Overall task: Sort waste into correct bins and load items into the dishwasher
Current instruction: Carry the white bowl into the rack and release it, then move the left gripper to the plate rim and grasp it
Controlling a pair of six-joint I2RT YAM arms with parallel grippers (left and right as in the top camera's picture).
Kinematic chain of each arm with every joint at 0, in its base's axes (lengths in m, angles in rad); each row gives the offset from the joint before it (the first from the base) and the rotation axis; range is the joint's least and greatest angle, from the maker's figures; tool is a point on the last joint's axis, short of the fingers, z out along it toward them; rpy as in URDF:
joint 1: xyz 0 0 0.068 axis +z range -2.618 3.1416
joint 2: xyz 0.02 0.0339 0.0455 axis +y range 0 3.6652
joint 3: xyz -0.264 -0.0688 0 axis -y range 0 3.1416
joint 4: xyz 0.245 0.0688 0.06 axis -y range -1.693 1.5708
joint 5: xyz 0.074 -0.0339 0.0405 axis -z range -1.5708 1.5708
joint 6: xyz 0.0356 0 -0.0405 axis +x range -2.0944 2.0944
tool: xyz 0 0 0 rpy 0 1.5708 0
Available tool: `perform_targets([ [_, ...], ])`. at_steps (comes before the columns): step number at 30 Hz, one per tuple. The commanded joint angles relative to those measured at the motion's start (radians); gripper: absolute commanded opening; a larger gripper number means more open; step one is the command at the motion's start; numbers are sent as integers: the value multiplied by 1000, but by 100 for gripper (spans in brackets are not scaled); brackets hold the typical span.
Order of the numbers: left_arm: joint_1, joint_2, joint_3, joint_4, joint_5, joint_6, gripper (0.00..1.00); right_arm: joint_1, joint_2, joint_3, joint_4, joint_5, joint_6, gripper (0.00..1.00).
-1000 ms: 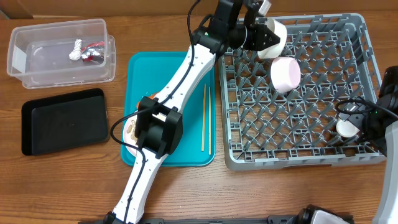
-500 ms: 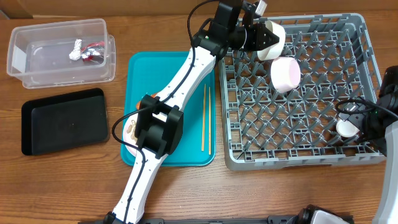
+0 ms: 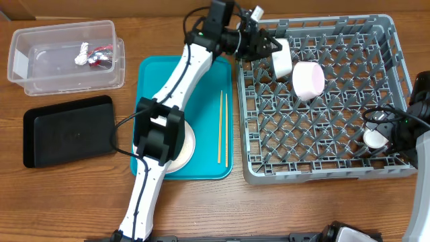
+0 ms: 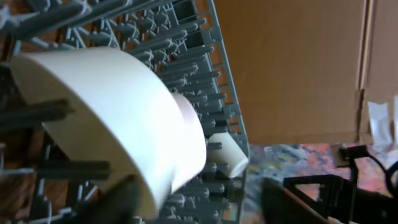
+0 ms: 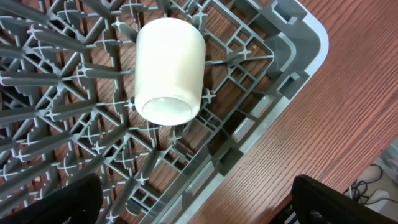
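Observation:
In the overhead view the grey dishwasher rack [image 3: 322, 161] holds a white bowl [image 3: 281, 58] standing on edge at its back left. A second bowl [image 3: 308, 81] leans just right of it. My left gripper [image 3: 267, 46] is open at the first bowl's left side. In the left wrist view that bowl [image 4: 112, 118] fills much of the left half of the frame, its rim by my left finger [image 4: 121, 199]. My right gripper [image 5: 199, 208] hangs open over the rack's corner, just short of the small white cup [image 5: 168, 68]. On the teal tray [image 3: 151, 74] lie the plate [image 3: 187, 144] and the chopsticks [image 3: 222, 128].
The clear tub [image 3: 40, 74] at the back left holds the red-and-silver wrapper [image 3: 94, 55]. The black tray [image 3: 70, 130] lies in front of it. My left arm [image 3: 181, 74] stretches across the teal tray and partly covers the plate.
My left gripper has opened and drawn back to the left, leaving the bowl standing in the rack. Its elbow has swung left, uncovering more of the plate. The right arm has not moved.

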Motion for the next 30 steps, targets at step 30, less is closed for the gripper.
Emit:
perform_targets([
  [30,171,-422,-7,-1197,-1100,322,95,1,-10,9,55,-420,-266,100],
])
